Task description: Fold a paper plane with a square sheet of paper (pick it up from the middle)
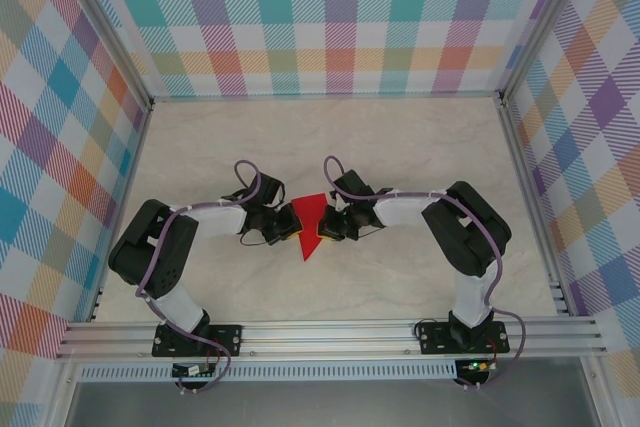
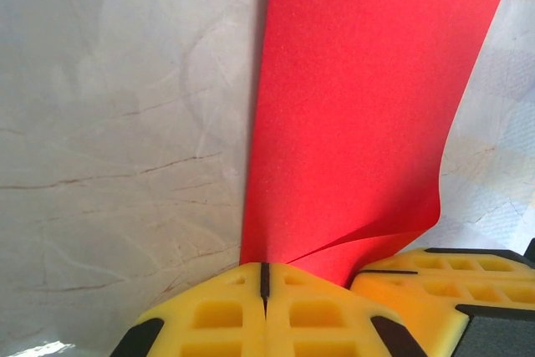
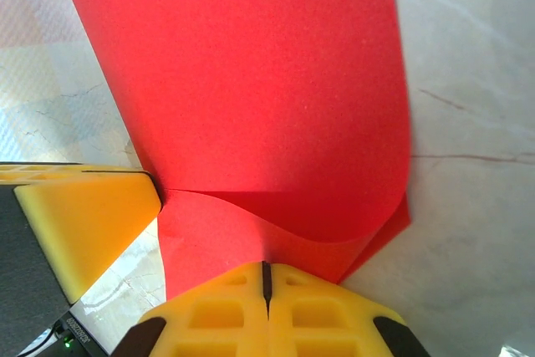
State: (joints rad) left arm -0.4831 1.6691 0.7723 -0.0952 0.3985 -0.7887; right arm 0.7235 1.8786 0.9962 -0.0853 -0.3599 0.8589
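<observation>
Holding: the left pincer point(image 1: 285, 225) has its yellow fingers point(image 2: 217, 315) pressed flat together, with the square sheet of paper point(image 1: 308, 219) nipped in the seam between them.
Right pincer point(image 1: 328, 230): likewise closed, its two fingertips meeting on the paper's edge; no gap shows between them.
Pincers to each other: tip to tip, almost touching, each one's yellow pad showing at the corner of the other's wrist view.
Sheet's place: between the two pincers and rising away from both sets of fingertips, off the marbled table point(image 1: 400, 147) along most of its length.
Sheet's shape: bent over on itself in a soft roll just ahead of the fingertips, one layer lying over another; from above it reads as a narrow wedge with a point toward the arm bases.
Done, as I judge it: the paper is picked up and shared between both pincers, and the nose is folded to a point and the sheet doubled lengthwise.
Not done: the bend looks rounded, not pressed into a sharp crease; no wings yet.
Progress: well along, with most of the folding done.
Unclear: whether the layers' edges line up, since the fingers hide that part.
</observation>
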